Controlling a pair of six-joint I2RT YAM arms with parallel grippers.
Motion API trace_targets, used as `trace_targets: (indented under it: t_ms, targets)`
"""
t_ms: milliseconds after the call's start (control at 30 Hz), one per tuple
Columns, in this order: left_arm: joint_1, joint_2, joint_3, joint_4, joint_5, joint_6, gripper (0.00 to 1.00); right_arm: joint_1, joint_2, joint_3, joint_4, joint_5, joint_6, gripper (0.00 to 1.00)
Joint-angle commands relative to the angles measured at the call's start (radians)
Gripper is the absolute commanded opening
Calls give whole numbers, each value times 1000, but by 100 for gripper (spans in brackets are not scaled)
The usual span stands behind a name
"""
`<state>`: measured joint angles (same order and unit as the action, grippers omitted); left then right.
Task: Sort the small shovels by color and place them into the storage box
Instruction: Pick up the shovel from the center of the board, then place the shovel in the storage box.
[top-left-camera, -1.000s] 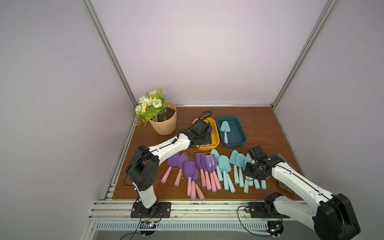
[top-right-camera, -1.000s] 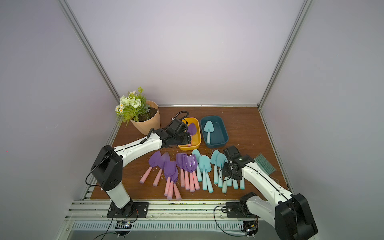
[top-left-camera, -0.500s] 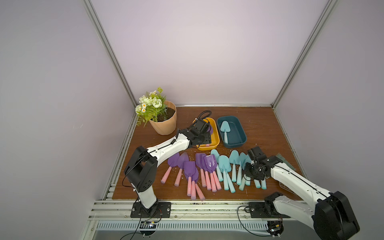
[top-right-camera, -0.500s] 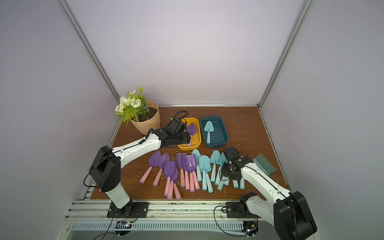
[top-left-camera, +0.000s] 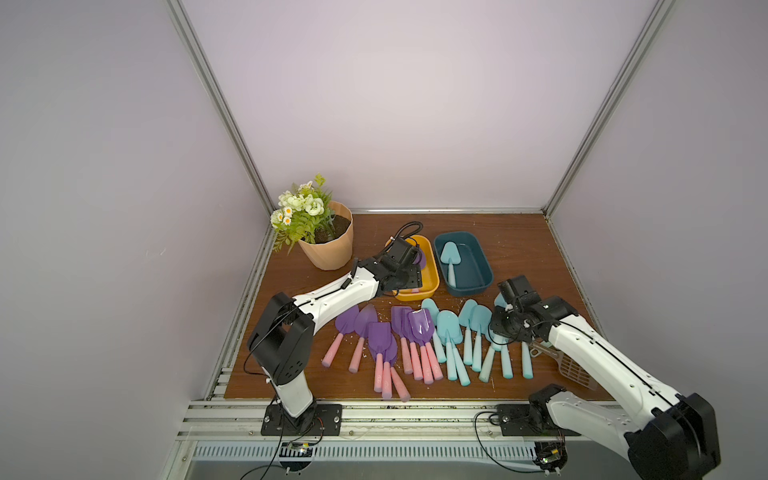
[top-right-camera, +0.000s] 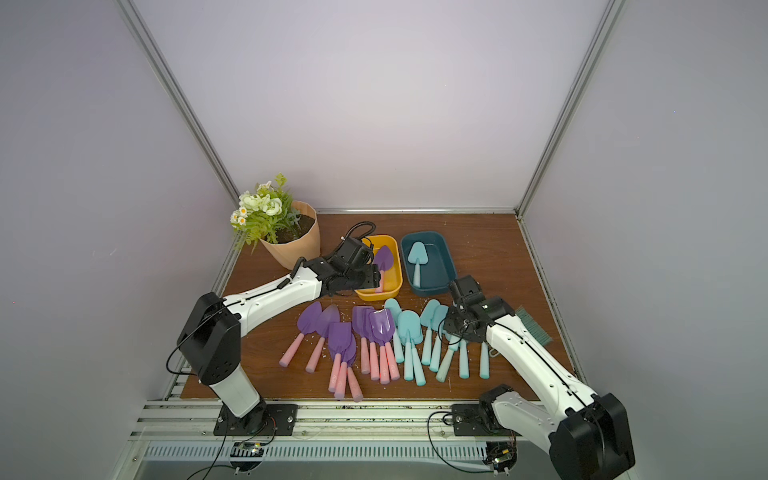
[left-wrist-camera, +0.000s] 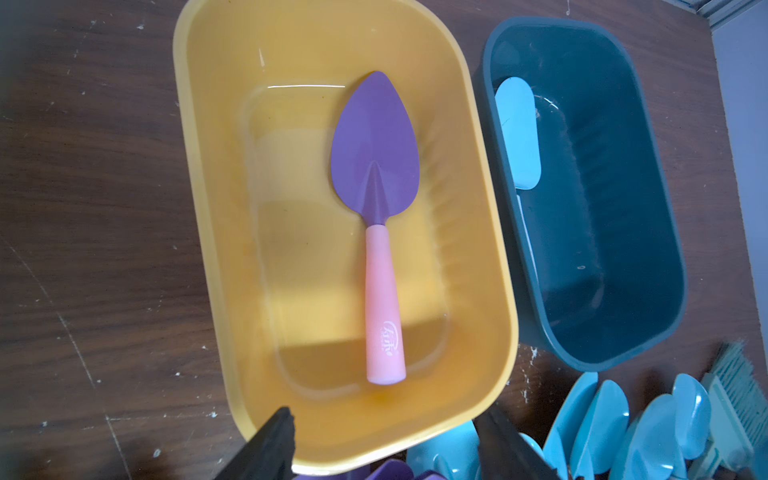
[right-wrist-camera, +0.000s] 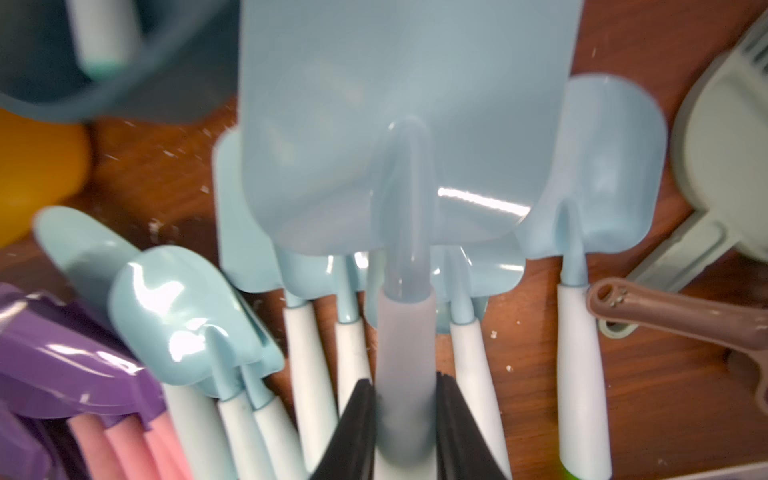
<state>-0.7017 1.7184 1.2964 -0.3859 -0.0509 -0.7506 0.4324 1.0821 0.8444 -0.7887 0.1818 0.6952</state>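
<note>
Right wrist view, right claw (right-wrist-camera: 403, 379) now clamped on aqua shovel (right-wrist-camera: 399, 124), left claw (left-wrist-camera: 384, 414) still wide

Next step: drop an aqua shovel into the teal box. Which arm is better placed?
Right. The right arm's fingers clamp an aqua shovel by the handle, near the teal box; the left arm's fingers stand open and empty over the yellow box.

Purple shovels (top-left-camera: 380, 334) beside aqua shovels (top-left-camera: 449, 330) — one in yellow box (left-wrist-camera: 216, 249), one in teal box (left-wrist-camera: 623, 208).
</note>
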Motion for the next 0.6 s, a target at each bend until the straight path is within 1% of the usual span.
trace_targets:
  t_ms: [0,133,300,567]
  targets:
    - [2,-35,-6,-18,-25,2,72,5,35,125,-51,46,-44,11]
    - [7,-49,-22,-18,-30,0,72,5,169,282,2,38,-142,11]
    - [15,-80,-47,-28,-52,-3,72,2,399,483,92,34,-253,10]
    - [50,-120,-82,-59,-63,-4,73,-11,753,798,91,63,-329,10]
